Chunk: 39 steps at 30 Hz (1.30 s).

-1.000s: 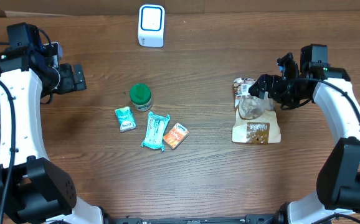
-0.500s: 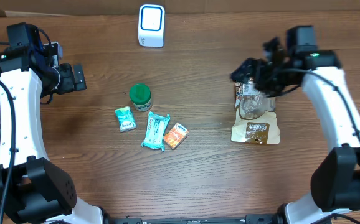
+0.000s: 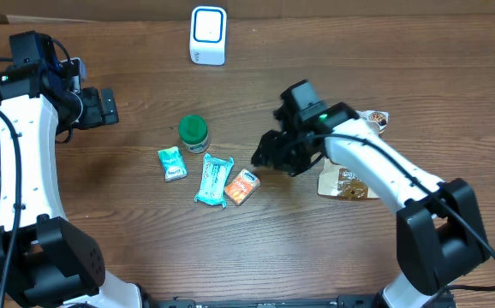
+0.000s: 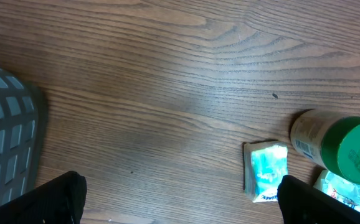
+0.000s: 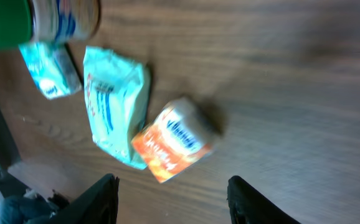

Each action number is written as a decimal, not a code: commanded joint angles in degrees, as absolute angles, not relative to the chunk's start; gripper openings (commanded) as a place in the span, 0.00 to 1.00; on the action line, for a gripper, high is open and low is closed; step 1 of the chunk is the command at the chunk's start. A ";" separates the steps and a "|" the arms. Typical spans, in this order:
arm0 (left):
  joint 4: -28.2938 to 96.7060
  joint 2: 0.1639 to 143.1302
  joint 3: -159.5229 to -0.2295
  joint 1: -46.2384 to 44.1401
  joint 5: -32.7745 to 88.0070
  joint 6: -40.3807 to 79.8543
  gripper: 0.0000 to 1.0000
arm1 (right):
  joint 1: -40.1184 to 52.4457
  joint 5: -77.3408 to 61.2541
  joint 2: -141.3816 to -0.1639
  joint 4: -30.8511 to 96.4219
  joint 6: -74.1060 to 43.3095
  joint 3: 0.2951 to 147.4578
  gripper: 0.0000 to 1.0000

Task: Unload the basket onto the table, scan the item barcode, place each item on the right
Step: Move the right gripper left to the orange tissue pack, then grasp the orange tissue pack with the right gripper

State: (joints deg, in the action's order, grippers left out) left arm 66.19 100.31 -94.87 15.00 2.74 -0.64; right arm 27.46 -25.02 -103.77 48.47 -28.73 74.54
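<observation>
A white barcode scanner (image 3: 208, 34) stands at the table's far edge. Left of centre lie several items: a green-lidded jar (image 3: 193, 132), a small teal packet (image 3: 172, 162), a longer teal packet (image 3: 214, 180) and an orange packet (image 3: 242, 186). My right gripper (image 3: 263, 159) hovers just right of the orange packet (image 5: 174, 140), open, with nothing between its fingers (image 5: 102, 199). At the far left my left gripper (image 3: 109, 107) stays open over bare wood. Its wrist view shows the small teal packet (image 4: 266, 171) and the jar (image 4: 345, 149) ahead on the right.
A brown pouch (image 3: 350, 181) lies at the right, partly under my right arm. A grey basket (image 4: 5, 143) sits at the left table edge.
My right arm has swung left from the brown pouch to the orange packet, and its jaws have narrowed. The left arm has not moved.
</observation>
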 commanded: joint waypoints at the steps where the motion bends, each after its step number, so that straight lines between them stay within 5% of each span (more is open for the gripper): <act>1: 66.13 100.40 -95.79 14.98 2.76 -1.93 1.00 | 30.92 -23.35 -103.63 47.66 -31.86 72.97 0.54; 6: 66.13 100.40 -95.79 14.98 2.76 -1.93 1.00 | 33.89 -21.85 -103.66 46.06 -36.18 72.27 0.53; 10: 66.13 100.40 -95.79 14.98 2.76 -1.93 1.00 | 36.45 -20.36 -103.66 43.42 -41.32 72.25 0.35; 15: 66.13 100.40 -95.79 14.98 2.76 -1.93 1.00 | 41.08 -17.65 -103.70 41.19 -46.57 72.10 0.24; 39: 66.13 100.40 -95.79 14.98 2.76 -1.93 1.00 | 38.81 -11.05 -103.74 34.89 -51.35 63.29 0.20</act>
